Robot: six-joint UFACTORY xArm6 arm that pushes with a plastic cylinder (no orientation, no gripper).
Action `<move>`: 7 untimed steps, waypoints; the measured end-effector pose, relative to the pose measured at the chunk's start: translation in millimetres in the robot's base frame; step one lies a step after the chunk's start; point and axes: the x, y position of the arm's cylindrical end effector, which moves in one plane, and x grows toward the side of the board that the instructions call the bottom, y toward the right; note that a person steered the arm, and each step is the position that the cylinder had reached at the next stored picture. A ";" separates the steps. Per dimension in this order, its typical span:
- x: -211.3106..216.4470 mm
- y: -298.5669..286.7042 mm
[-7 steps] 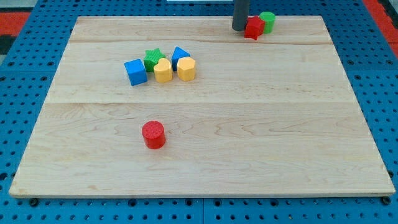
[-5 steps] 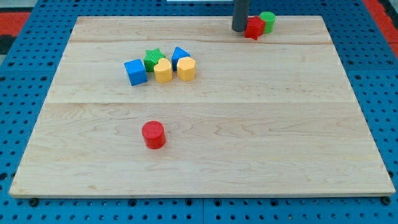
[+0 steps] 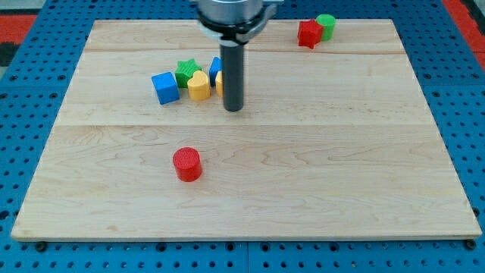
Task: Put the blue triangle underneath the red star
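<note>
The blue triangle (image 3: 215,69) sits in a cluster at the board's upper left-centre, mostly hidden behind the rod. The red star (image 3: 308,33) lies near the view's top right, touching a green cylinder (image 3: 326,25). My tip (image 3: 233,108) rests on the board just below and right of the cluster, in front of the yellow block that the rod hides. The blue triangle is just above the tip.
In the cluster are a blue cube (image 3: 165,87), a green star (image 3: 186,71) and a yellow heart (image 3: 198,86). A red cylinder (image 3: 186,164) stands alone lower down. The wooden board (image 3: 318,174) lies on a blue pegboard.
The rod has moved from beside the red star at the view's top down and left to the cluster. The blocks have not moved.
</note>
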 end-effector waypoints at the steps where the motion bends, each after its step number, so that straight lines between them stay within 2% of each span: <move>1: 0.0 -6.0; 4: 0.0 -9.9; 5: 0.0 -29.5; 6: -0.2 -77.0; 7: -17.0 -100.8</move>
